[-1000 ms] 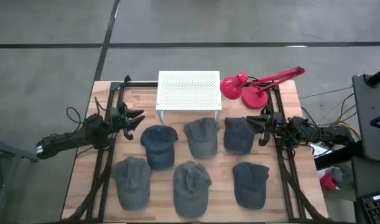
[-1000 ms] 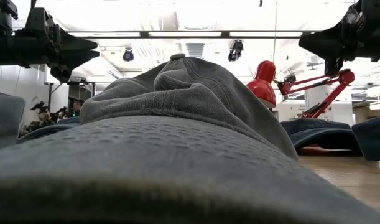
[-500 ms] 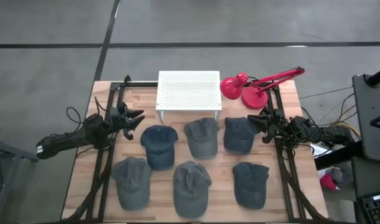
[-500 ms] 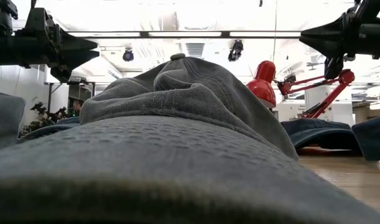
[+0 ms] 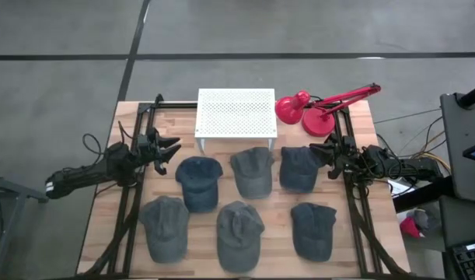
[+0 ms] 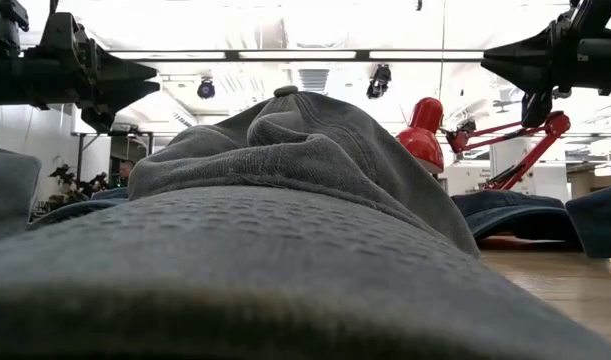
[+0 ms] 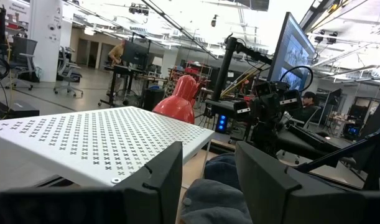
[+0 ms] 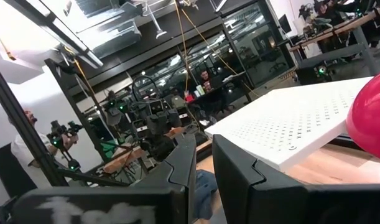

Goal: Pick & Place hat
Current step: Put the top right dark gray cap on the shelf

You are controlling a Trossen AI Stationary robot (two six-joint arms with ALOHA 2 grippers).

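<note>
The left gripper [image 5: 173, 148] is seen at the left side of the wooden table [image 5: 361, 124], raised above the surface, with its fingers [image 7: 158, 180] set apart and nothing held between them; it is pointed toward the white perforated stand [image 5: 236, 113] and the dark blue hat [image 5: 198, 181] lying just beside it. Six hats are laid on the table in two rows; in the far row, after the dark blue hat, a grey middle hat [image 5: 252, 170] and a navy right hat [image 5: 298, 167] are found; in the near row a grey left hat [image 5: 165, 227], a centre hat [image 5: 239, 232] and a right-hand hat [image 5: 312, 229] are placed. The centre hat fills most of the low view. A red desk lamp [image 5: 307, 110] stands behind the far row, right of the stand. The right gripper [image 5: 323, 153] is held at the right side, above the right hat of the far row; its fingers [image 8: 239, 174] are almost together, with only a narrow gap, and no thing is gripped.
</note>
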